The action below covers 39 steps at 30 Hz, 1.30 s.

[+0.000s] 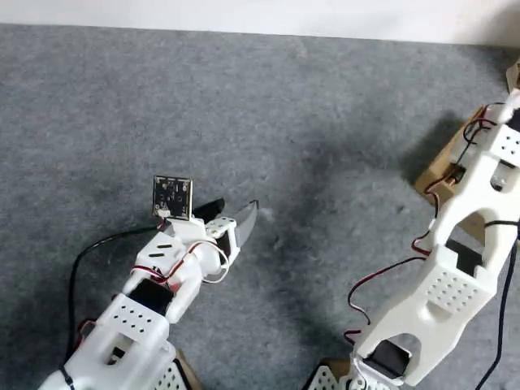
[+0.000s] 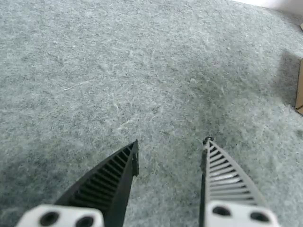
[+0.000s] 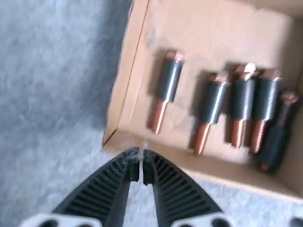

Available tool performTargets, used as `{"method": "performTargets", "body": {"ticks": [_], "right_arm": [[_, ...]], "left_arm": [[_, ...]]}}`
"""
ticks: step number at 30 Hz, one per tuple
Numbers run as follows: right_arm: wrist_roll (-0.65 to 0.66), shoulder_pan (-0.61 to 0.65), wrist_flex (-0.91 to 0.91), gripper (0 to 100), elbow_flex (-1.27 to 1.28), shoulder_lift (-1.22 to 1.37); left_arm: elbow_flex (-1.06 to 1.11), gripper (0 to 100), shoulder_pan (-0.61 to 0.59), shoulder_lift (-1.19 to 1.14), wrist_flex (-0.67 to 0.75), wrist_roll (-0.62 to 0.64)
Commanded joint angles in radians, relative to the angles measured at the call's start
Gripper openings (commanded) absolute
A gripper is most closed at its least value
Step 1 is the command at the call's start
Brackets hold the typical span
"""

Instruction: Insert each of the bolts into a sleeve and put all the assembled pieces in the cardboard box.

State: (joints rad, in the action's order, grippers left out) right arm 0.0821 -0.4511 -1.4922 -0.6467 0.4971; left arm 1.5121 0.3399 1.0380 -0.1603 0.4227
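Observation:
The cardboard box [image 3: 137, 61] holds several assembled pieces, each a copper bolt in a dark grey sleeve [image 3: 169, 81], lying side by side on its floor. My right gripper [image 3: 141, 160] is shut with nothing in it, its tips just outside the box's near wall. In the high view the right arm [image 1: 455, 268] stretches over the box [image 1: 439, 169] at the table's right edge. My left gripper [image 2: 170, 147] is open and empty above bare grey carpet; in the high view it [image 1: 236, 211] sits left of centre.
Grey carpet [image 1: 268, 106] covers the table. A strip of the box's wall [image 2: 299, 87] lies far off to one side of the left gripper. Red and black cables [image 1: 382, 276] hang along the right arm.

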Motion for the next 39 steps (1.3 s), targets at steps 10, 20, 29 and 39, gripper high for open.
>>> {"method": "performTargets", "body": {"ticks": [10, 20, 29, 39], "right_arm": [[-0.012, 0.097, -0.268, 0.5, -0.031, -0.016], [-0.012, 0.176, -0.254, 0.5, 0.122, -0.021], [-0.012, 0.225, -0.093, 0.5, 0.364, -0.024], [-0.061, 0.237, 0.016, 0.5, 0.595, -0.282]], "left_arm": [[-0.015, 4, -0.03, 0.021, 0.005, -0.005], [-0.042, 1, -0.059, 0.012, 0.0, 0.0], [-0.042, 1, -0.056, 0.012, 0.0, -0.003], [-0.071, 1, -0.174, 0.09, -0.006, -0.005]]}}
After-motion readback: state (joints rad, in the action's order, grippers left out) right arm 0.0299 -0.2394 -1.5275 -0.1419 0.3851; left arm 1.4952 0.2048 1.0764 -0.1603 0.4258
